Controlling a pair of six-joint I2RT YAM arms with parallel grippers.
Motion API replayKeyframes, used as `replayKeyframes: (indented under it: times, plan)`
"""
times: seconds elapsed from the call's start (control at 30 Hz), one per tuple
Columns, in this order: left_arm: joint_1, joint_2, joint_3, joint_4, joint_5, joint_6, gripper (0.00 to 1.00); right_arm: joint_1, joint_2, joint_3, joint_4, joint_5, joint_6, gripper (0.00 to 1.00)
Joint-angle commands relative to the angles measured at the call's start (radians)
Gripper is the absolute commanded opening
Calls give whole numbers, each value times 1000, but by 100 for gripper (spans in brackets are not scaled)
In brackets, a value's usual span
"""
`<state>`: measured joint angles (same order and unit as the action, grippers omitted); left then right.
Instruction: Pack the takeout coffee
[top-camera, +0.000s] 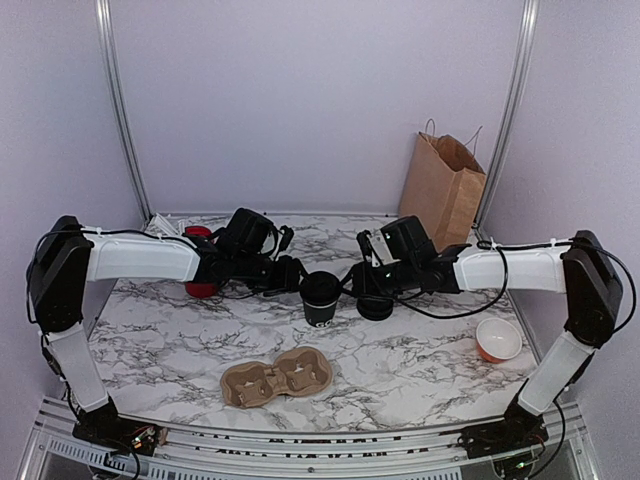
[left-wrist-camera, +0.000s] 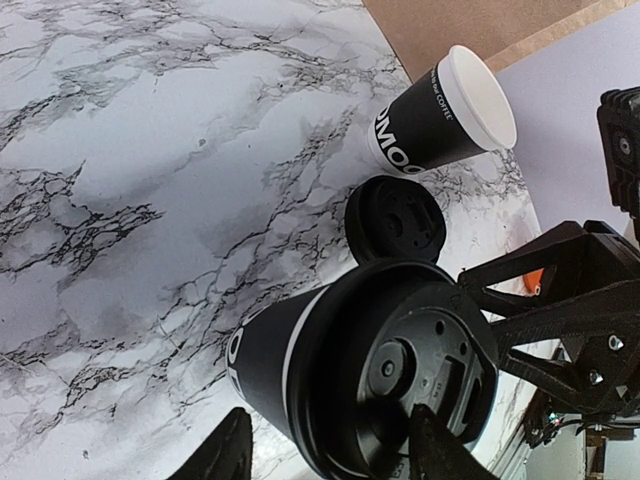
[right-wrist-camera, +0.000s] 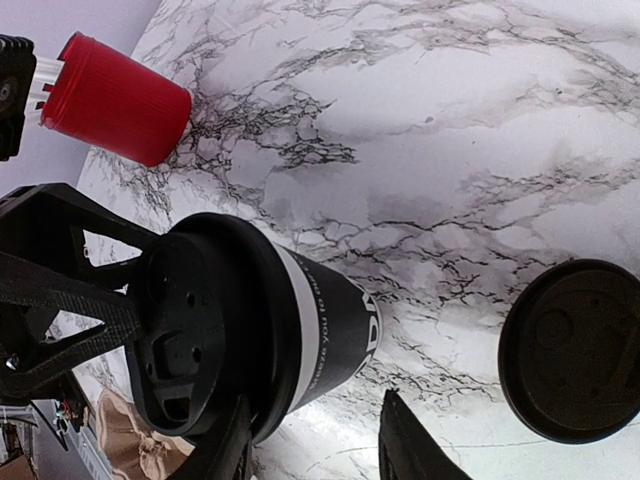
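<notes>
Top external view: your two arms are meeting at mid-table, with the takeout coffee (top-camera: 320, 297) standing upright between them, its black lid on. Your left gripper (left-wrist-camera: 330, 440) and right gripper (right-wrist-camera: 312, 425) are straddling the cup from opposite sides, jaws partly spread; whether either is actually pinching it, you cannot tell. A loose lid (top-camera: 375, 308) is lying just beside the cup on its right, and a second, open-topped cup (left-wrist-camera: 440, 115) is sitting beyond that. A red cup (top-camera: 203, 289) is crowding your left arm. Nearer you, the marble table (top-camera: 420, 350) is offering open room, with a cardboard cup carrier (top-camera: 277, 378) near the front edge and an orange bowl (top-camera: 498, 340) by the right edge. A paper bag (top-camera: 442, 190) is standing in the back right corner against pale walls.
</notes>
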<state>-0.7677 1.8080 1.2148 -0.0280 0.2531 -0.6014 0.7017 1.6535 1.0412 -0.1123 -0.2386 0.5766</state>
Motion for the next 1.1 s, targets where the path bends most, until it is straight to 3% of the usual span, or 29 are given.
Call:
replayKeyframes:
  times: [0.0,0.33,0.8,1.07]
  plan:
    - [-7,37,-13,-27,-27,10,52,-5,21,-37,-46,12,-16,41]
    - [-5,41,-26,-26,-35,5,52,-2,24,-88,-52,27,1,39]
    - [-5,32,3,-26,-18,28,52,-13,-49,70,-44,133,18,40]
    - [-5,33,6,-30,-14,33,52,-31,34,118,-9,63,8,38]
